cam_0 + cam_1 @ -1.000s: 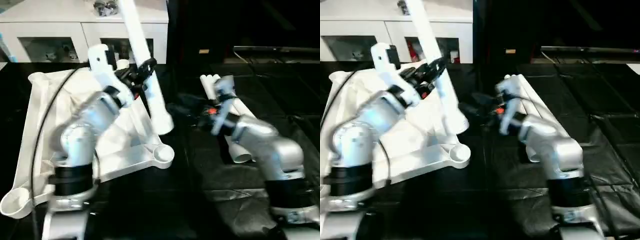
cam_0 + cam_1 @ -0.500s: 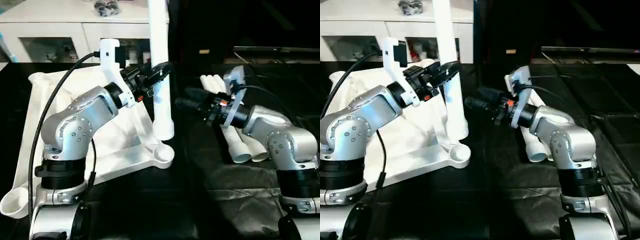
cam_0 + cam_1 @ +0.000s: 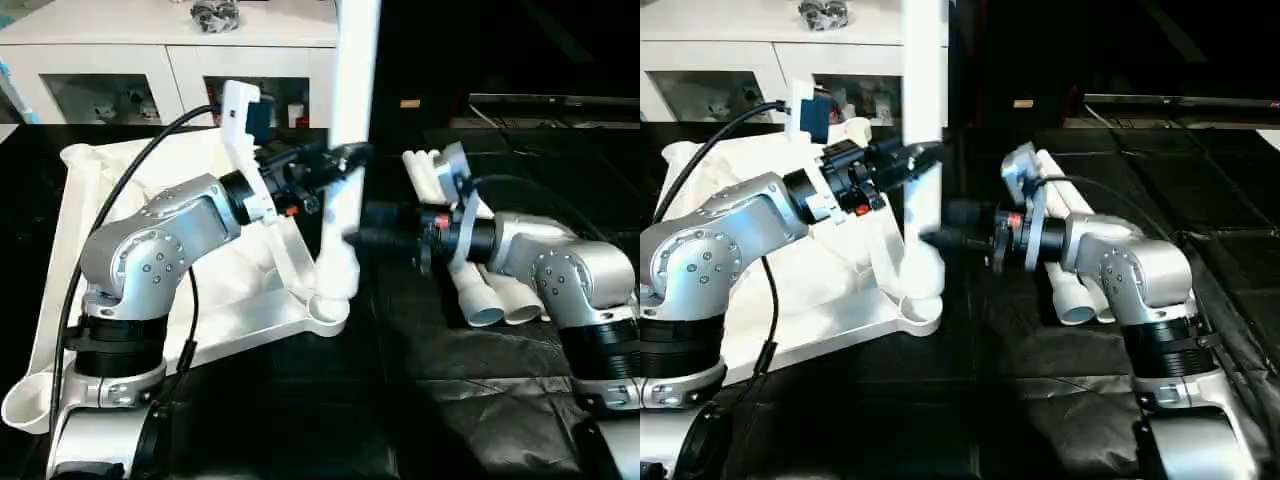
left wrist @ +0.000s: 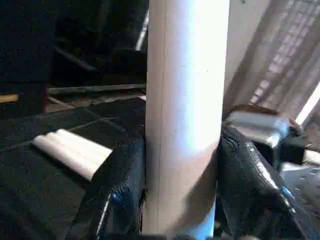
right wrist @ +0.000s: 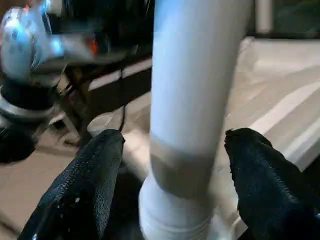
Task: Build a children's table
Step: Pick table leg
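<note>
The white table top (image 3: 100, 200) lies ribbed side up on the left of the black mat. My left gripper (image 3: 345, 160) is shut on a white tapered leg (image 3: 352, 110), which stands about upright. The leg's lower end (image 3: 918, 272) hangs in the air, in front of the near right corner socket (image 3: 328, 312) in view. In the left wrist view both fingers (image 4: 122, 170) press on the leg (image 4: 185, 100). My right gripper (image 3: 362, 226) reaches in from the right, open. Its fingers (image 5: 85, 195) straddle the lower leg (image 5: 195, 100) with gaps on both sides.
Loose white legs (image 3: 480, 290) lie side by side on the mat under my right forearm. A white cabinet with glass doors (image 3: 170, 70) stands behind the table top. Another corner socket (image 3: 25, 405) is at the near left. A black cable (image 3: 110, 220) loops beside my left arm.
The left gripper swung the leg from a tilt to upright and carried it right, still up in the air. The right gripper turned as the leg came between its fingers.
</note>
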Controlling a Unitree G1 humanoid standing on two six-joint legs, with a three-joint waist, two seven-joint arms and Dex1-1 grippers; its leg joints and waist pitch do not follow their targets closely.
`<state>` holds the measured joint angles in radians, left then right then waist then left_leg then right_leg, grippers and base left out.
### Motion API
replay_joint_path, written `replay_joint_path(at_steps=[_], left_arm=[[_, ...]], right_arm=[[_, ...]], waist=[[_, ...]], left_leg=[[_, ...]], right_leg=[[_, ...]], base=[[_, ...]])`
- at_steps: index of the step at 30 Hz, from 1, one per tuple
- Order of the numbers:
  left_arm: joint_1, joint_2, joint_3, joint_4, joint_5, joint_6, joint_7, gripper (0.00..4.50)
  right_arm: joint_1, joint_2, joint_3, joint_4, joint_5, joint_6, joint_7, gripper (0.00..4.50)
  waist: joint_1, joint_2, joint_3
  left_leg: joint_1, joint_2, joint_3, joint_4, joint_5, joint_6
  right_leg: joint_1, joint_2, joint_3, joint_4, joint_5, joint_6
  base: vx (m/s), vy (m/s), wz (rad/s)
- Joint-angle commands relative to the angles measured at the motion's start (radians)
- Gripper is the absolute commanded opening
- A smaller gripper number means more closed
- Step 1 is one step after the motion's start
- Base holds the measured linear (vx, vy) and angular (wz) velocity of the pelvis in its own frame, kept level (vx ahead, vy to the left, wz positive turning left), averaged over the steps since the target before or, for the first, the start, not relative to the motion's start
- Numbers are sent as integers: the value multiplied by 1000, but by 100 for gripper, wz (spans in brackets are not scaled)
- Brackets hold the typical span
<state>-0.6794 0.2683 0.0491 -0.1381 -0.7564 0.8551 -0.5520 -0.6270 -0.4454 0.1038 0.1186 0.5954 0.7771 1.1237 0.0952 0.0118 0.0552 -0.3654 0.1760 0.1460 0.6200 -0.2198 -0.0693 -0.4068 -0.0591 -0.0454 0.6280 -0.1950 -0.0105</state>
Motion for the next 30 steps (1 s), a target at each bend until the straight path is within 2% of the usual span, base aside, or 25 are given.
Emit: replay_joint_path(at_steps=[1, 2, 4, 12, 14, 16, 26, 30], left_arm=[[-25, 6, -11, -27, -17, 13, -16, 183], [-23, 4, -12, -31, -27, 15, -23, 183], [-22, 4, -15, -36, -30, 15, -26, 183], [-23, 5, -41, -71, -56, 43, -64, 183], [-23, 7, -48, -75, -59, 45, -68, 183], [-23, 6, -50, -76, -60, 45, -67, 183], [-32, -14, -53, -77, -61, 49, -66, 183], [-34, -22, -55, -80, -75, 50, -58, 183]], right_arm=[[4, -10, 17, -22, 2, 4, 24, 344], [5, -10, 21, -23, 3, 14, 30, 344], [6, -10, 25, -23, 0, 18, 31, 344], [0, -5, 39, -11, 0, 26, 34, 344], [2, -3, 43, -13, -2, 26, 34, 311], [3, -2, 44, -14, 0, 27, 35, 308], [19, 2, 60, -28, 3, 41, 40, 212], [22, 6, 64, -27, 1, 44, 39, 197]], waist=[[5, -9, -71], [4, -18, -71], [6, -12, -71], [9, -11, -71], [9, -10, -70], [10, -10, -71], [11, -11, -72], [12, -10, -72]], left_leg=[[-3, 34, 1, -62, 10, 44], [-3, 33, 3, -63, 9, 44], [-3, 34, 2, -62, 13, 41], [-3, 33, 2, -62, 9, 36], [-3, 33, 2, -63, 2, 32], [-3, 33, 2, -63, 4, 30], [-3, 33, 1, -62, 10, 32], [-3, 33, 1, -62, 7, 30]], right_leg=[[71, -68, 41, -56, -32, -263], [73, -68, 41, -58, -39, -260], [71, -69, 41, -56, -42, -259], [71, -68, 41, -57, -54, -251], [70, -67, 41, -58, -65, -247], [71, -67, 41, -57, -62, -246], [71, -67, 41, -56, -50, -245], [71, -67, 41, -57, -54, -245]], base=[[0, 0, 0], [0, 0, 0], [0, 0, 0], [0, 0, 0], [0, 0, 0], [0, 0, 0], [0, 0, 0], [0, 0, 0]])
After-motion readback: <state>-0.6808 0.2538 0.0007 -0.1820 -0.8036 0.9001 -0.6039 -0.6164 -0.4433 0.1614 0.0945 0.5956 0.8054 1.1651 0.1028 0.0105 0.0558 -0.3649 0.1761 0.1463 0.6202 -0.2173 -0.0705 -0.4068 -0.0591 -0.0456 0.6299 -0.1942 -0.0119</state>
